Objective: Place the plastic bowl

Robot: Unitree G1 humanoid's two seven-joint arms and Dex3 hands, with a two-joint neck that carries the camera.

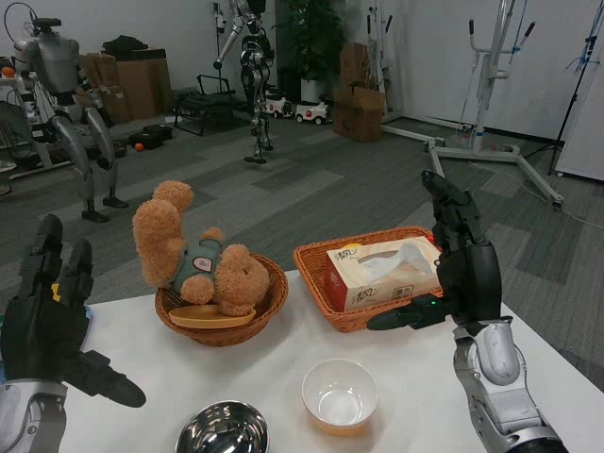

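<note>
We see a big room with a grey floor (311, 189) and a white wall (444, 47). Brown boxes (360, 99) sit by a tall green plant (311, 38). Far off, maybe toy cars (304, 110).

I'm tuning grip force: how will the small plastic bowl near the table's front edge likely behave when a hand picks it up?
The plastic bowl looks thin-walled and empty, so probably light and slightly flexible under a squeeze. Its smooth, glossy inside suggests a slippery rim. It stands upright on a base narrower than its mouth, so a sideways nudge may slide or tip it toward the metal bowl beside it.
</note>
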